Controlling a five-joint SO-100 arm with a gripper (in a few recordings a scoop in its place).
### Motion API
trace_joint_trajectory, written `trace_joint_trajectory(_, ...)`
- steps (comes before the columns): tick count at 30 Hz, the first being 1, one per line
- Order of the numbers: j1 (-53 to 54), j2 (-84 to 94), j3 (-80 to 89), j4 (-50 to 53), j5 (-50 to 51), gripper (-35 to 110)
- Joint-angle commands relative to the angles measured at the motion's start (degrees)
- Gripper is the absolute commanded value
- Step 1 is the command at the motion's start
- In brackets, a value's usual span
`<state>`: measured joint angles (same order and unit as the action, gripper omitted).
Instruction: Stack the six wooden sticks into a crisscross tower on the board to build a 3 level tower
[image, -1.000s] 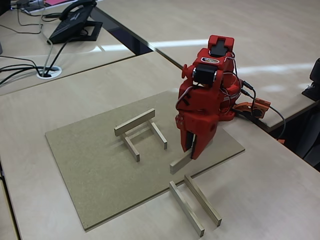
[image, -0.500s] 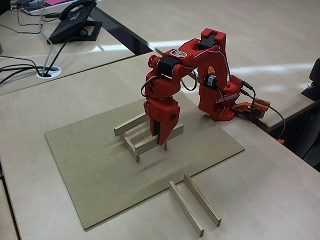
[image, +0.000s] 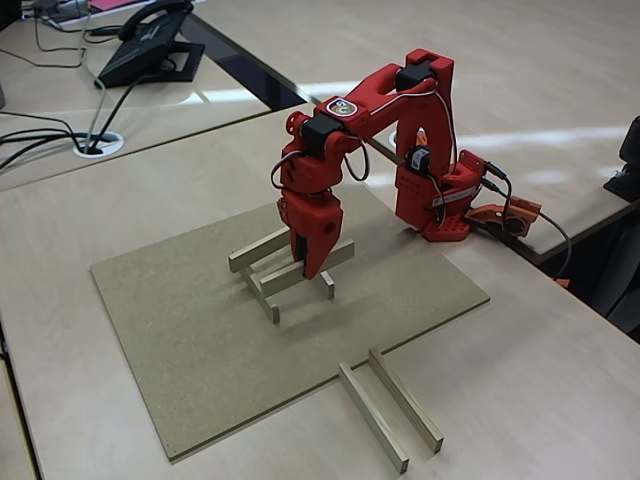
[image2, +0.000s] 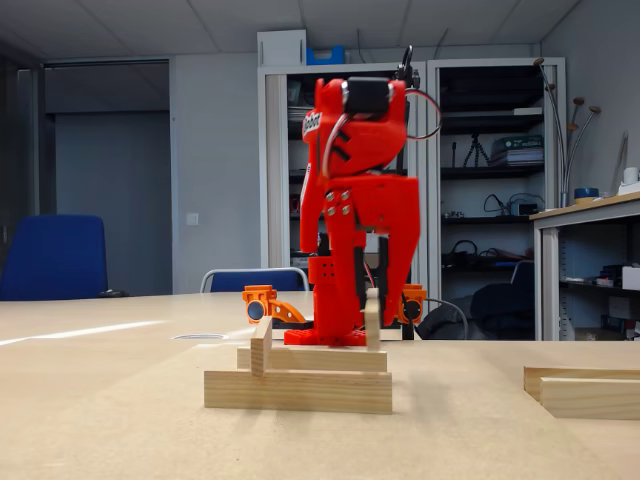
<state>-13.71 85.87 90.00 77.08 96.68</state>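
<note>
While the red arm reaches out over the board (image: 200, 340), its gripper (image: 312, 262) points down above the partly built tower (image: 285, 265), and the jaws are pinching one of the wooden sticks (image: 338, 255) near its middle. In the raised fixed view this held stick lies across the two bottom sticks, towards their nearer ends, though whether it already rests on them cannot be told from that view. In the low fixed view the gripper (image2: 372, 318) grips the stick end-on, and its lower end seems to sit at the level of the bottom layer's top.

The tower stands near the middle of the board. Its bottom layer is two parallel sticks, one on the left (image: 262, 296) and one on the right (image: 326, 283), partly hidden by the gripper. A third stick (image: 262, 248) lies across their far ends, forming half of the second layer.

Beyond the board's near right edge, two more sticks lie on the pale desk (image: 540, 370), side by side and roughly parallel: one closer to the board (image: 372, 417) and one just beside it on the right (image: 405, 399). In the low view these two (image2: 585, 388) appear at the right, well apart from the tower (image2: 298, 378).
</note>
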Motion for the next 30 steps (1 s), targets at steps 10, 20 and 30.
trace_joint_trajectory(10,2.4,-1.8,-1.6,-3.0,-3.9,0)
trace_joint_trajectory(20,1.0,-2.2,2.6,-7.9,-2.3,0)
trace_joint_trajectory(30,-0.3,-1.2,5.4,-9.8,-2.2,5)
